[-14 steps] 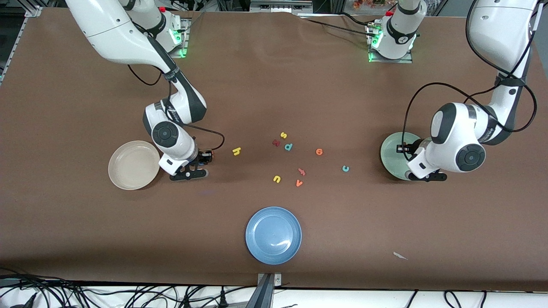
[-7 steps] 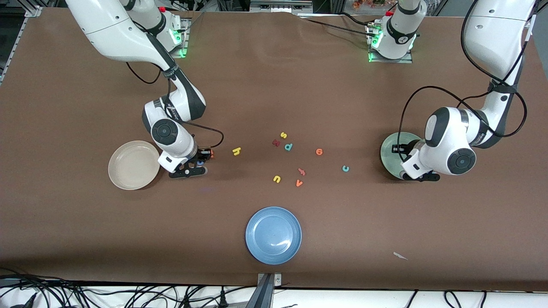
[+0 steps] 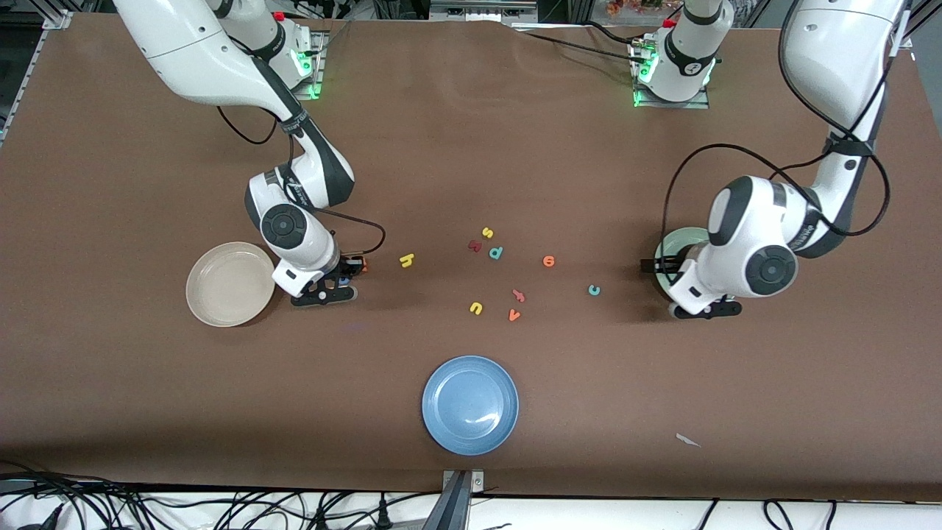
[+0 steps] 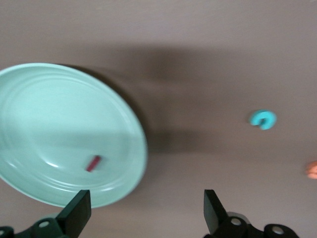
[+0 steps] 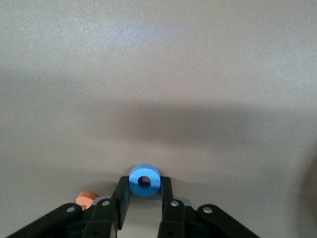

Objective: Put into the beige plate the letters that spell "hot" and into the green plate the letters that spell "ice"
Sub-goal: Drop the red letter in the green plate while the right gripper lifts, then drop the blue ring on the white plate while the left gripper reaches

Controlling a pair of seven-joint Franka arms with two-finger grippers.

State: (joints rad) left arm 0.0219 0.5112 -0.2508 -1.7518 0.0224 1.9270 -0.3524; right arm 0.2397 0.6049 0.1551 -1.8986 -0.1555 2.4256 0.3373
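Observation:
My right gripper (image 5: 144, 187) is down at the table beside the beige plate (image 3: 230, 283), shut on the blue o (image 5: 144, 180). The yellow h (image 3: 407, 260) lies close by and the orange t (image 3: 518, 296) is right beside the blue o. My left gripper (image 4: 147, 218) hangs open and empty over the edge of the green plate (image 4: 59, 134), where the dark red i (image 4: 93, 163) lies. The teal c (image 4: 262, 119) and orange e (image 3: 548, 260) rest on the table between the green plate and the other letters.
The blue plate (image 3: 469, 405) sits nearest the front camera. Other letters cluster mid-table: yellow s (image 3: 487, 232), dark red k (image 3: 475, 246), teal p (image 3: 496, 252), yellow u (image 3: 476, 308), orange v (image 3: 514, 315). A white scrap (image 3: 688, 440) lies toward the left arm's end.
The left gripper opened, left the dark red i in the green plate and slid off toward the middle of the table. The right gripper's fingers closed in on the blue o.

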